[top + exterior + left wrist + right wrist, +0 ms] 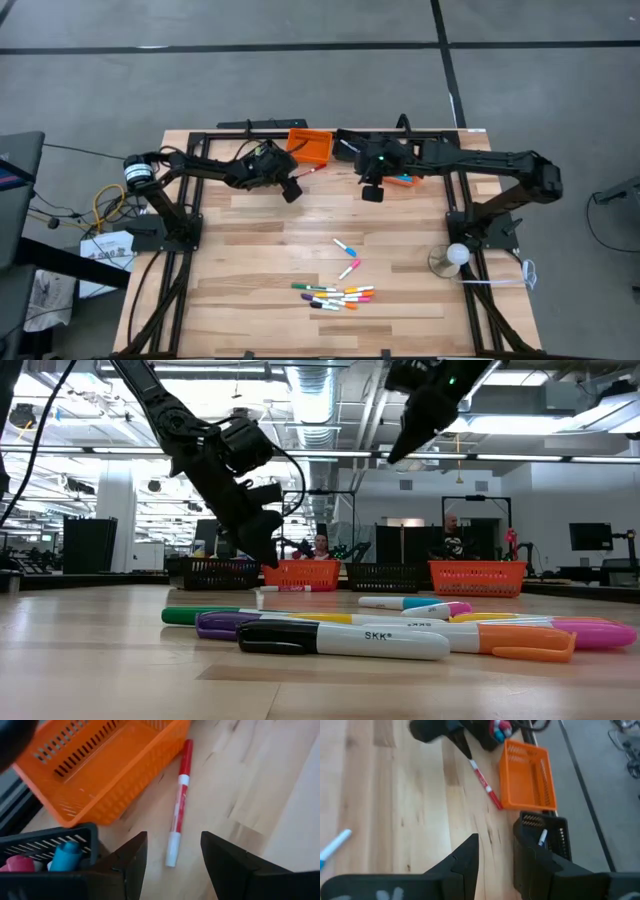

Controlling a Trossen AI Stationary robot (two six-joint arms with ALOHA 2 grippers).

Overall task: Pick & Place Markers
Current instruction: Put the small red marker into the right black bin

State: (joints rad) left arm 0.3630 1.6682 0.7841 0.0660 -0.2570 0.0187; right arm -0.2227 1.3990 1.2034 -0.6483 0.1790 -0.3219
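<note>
pale wooden plank table (250,240) holding a cluster of coloured capped markers (335,294) at six o'clock, orange slatted plastic bin (312,146) at twelve.

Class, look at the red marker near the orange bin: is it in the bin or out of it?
Out. The red marker lies flat on the table beside the orange bin, whose visible floor looks bare, ahead of the left gripper's open jaws.

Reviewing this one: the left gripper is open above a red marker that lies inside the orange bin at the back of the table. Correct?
Not quite. The red marker lies on the bare table beside the orange bin, not inside it, as the left wrist view shows. The rest holds: the left gripper is open above it, at the back of the table.
</note>
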